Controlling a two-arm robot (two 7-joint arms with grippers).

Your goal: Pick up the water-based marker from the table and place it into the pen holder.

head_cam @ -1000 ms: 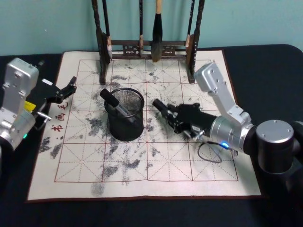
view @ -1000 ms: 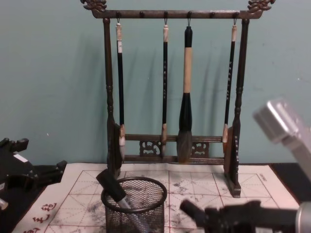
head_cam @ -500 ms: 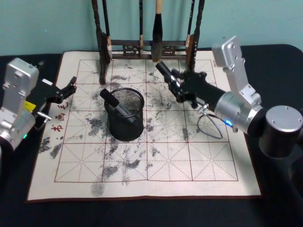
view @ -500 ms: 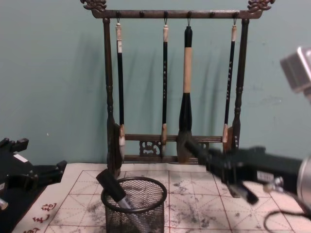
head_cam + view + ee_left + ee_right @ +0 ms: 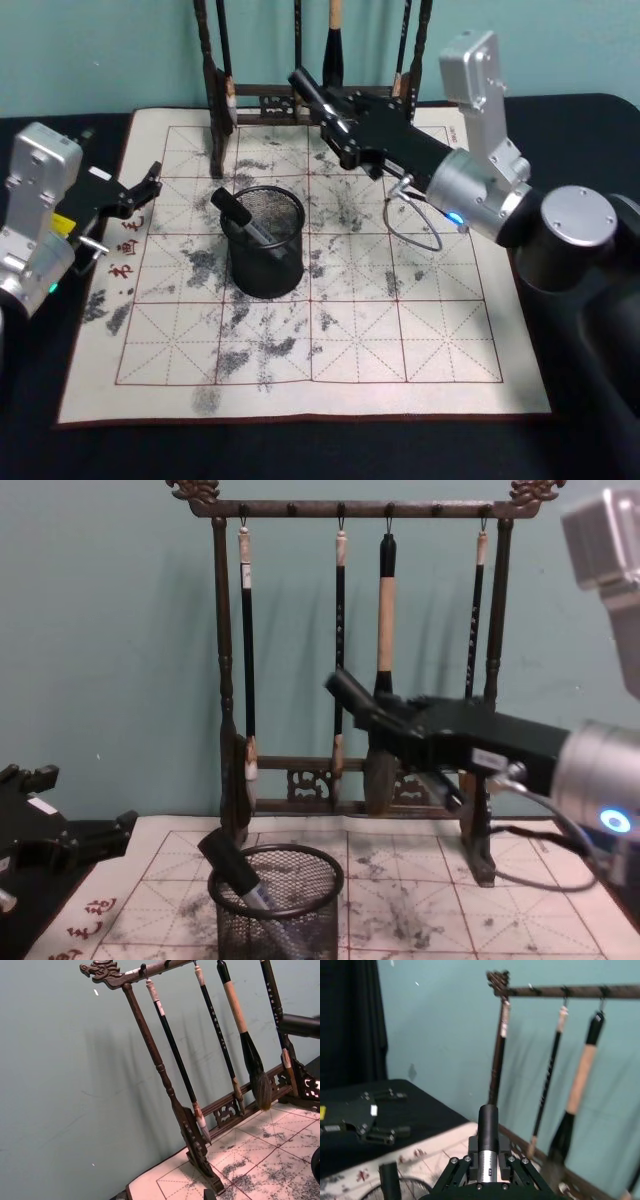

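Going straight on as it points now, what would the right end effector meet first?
Likely the brush rack's left post, ahead of the marker the right end effector holds; depth is unclear.

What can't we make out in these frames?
- Held marker: rear end buried in the right hand, in the head, chest and right wrist views.
- Pen holder: base cut by the chest view's bottom edge.
- Second marker inside it: lower part obscured behind the mesh, head and chest views.
- Left hand: partly cut by the chest view's left edge.
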